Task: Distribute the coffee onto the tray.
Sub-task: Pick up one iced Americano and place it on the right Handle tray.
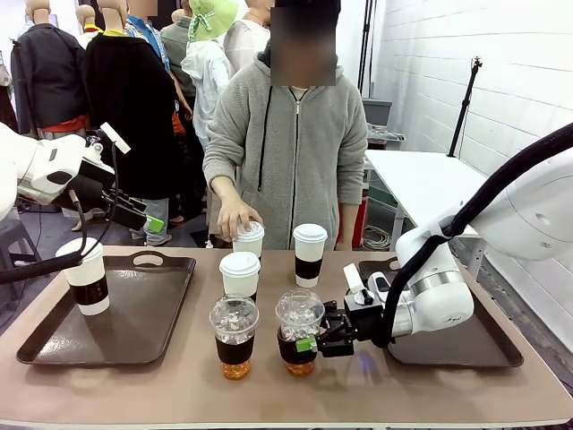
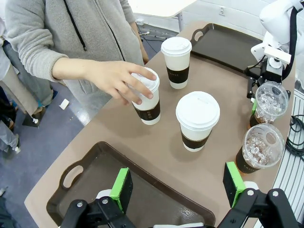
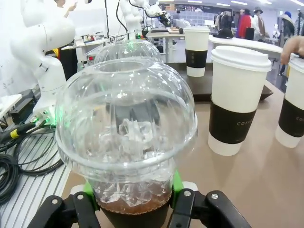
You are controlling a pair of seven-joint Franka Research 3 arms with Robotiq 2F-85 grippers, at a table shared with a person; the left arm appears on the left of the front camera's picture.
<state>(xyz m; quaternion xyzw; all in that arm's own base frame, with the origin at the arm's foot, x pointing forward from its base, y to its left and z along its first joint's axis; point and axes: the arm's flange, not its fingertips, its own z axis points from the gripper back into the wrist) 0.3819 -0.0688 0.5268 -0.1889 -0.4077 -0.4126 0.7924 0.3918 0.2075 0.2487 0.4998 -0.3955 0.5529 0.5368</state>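
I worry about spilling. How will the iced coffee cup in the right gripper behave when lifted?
The iced coffee cup is clear plastic, so it probably flexes under the right gripper. Held low, with ice above, it may tip.

Your left gripper (image 2: 178,189) hangs with its green pads (image 2: 122,187) spread wide over a dark brown plastic tray (image 2: 97,151). Beyond it, on the tan table (image 2: 161,142), stand three white-lidded paper cups with black sleeves: the near paper cup (image 2: 197,121), the far paper cup (image 2: 176,59), and the left paper cup (image 2: 148,104), its lid under the person's hand (image 2: 114,78). To the right stand two clear dome-lidded plastic cups of dark coffee: the near iced cup (image 2: 260,149) stands free, while the right gripper (image 2: 254,102) sits against the far iced cup (image 2: 270,99). A second dark tray (image 2: 223,45) lies farthest off.
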